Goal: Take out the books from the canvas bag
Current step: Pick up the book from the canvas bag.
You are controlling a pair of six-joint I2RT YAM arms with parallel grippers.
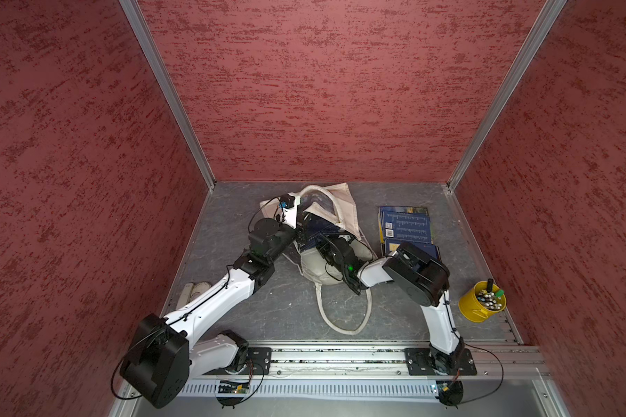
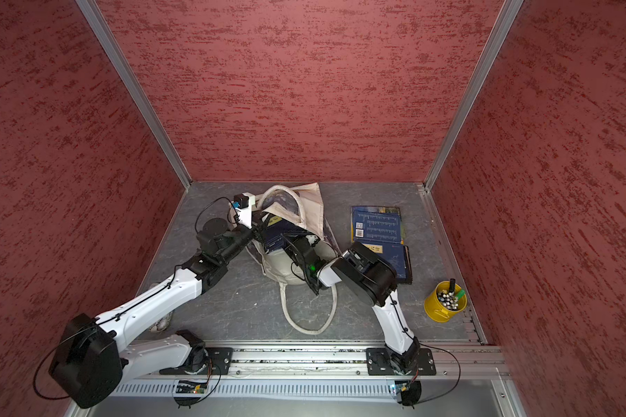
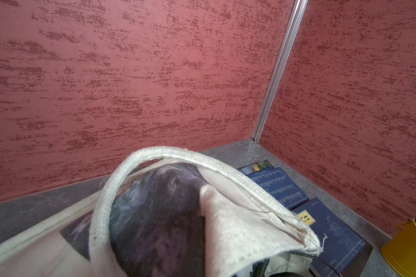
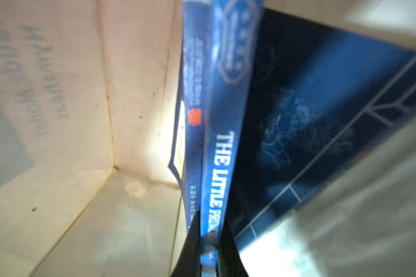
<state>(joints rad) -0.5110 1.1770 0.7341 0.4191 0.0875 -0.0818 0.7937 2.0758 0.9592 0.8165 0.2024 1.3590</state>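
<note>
Inside, the canvas bag (image 4: 70, 124) showed soft cream cloth walls, creased at the seams and speckled with small dark marks, its printed caption reading backward through the weave. The right gripper (image 4: 209, 251) was clamped on the glossy spine of a navy book (image 4: 222, 156) lettered "THE LITTLE PRIN…", with a black finger (image 4: 193, 249) on each side of it. Just beside that spine stood a second navy book (image 4: 190, 100) with a yellow label. On the other side was a dark cover with faint pale line drawing, though the right wrist view was blurred there.

In both top views the bag lay slumped near the middle of the grey marbled table (image 1: 268, 310), with one long rope-like handle (image 1: 340, 326) looped flat on the surface. The far handle (image 3: 168, 158), a coarse woven webbing, arched over the dark blue-grey print in the left wrist view. The left gripper (image 2: 259, 226) was closed at the bag's raised rim; whether cloth lay between its jaws I could not tell.

Apart from the bag, on the right arm's side, flat rectangular navy books (image 1: 405, 227) lay in a loose pile with a landscape cover (image 1: 414, 209) peeking out beneath. A labelled book (image 3: 332, 230) lay just beside them. A round, glossy yellow bucket (image 1: 476, 310) holding pens or markers stood near the table's edge.
</note>
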